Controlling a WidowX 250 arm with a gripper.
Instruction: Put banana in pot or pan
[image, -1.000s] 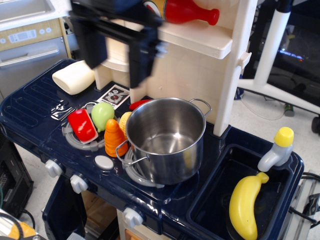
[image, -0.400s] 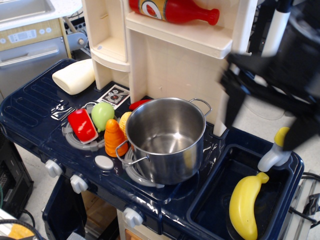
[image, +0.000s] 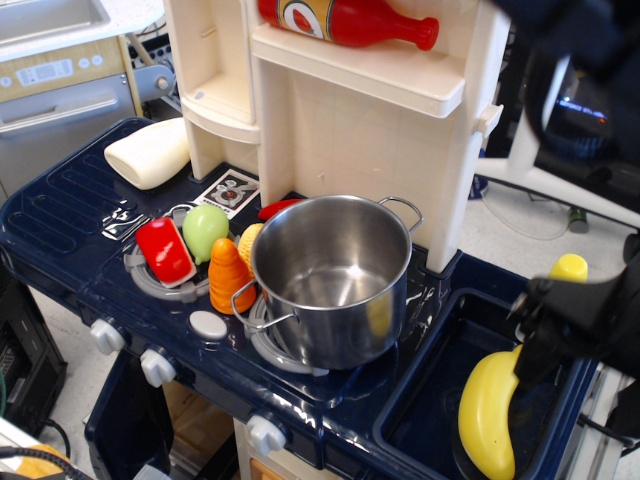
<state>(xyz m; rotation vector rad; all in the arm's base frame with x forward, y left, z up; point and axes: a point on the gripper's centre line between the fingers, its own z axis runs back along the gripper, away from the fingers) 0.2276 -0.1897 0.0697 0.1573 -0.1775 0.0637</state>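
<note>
The single view shows a toy kitchen with a dark blue worktop (image: 60, 230). A second ago the gripper (image: 575, 320) hung at the upper left, in front of the cream shelf; a moment later it had swung across to the right, above the sink, and now it has dropped low at the right edge, just over the banana's upper end. That reads as the approach to the pick: the reach is nearly done, the grasp is not yet made.

The banana (image: 487, 410) lies where it was, in the sink basin (image: 430, 420), well apart from the pot (image: 335, 275), which stands empty on the burner. The fingers are a dark blur here, but they are spread; nothing shows them holding the banana.

As for writing, the red bottle (image: 350, 20) on the top shelf carries a round label, too cut off to read. A black-and-white sticker (image: 228, 190) sits on the worktop behind the toy vegetables (image: 195, 250), its print too small to make out
</note>
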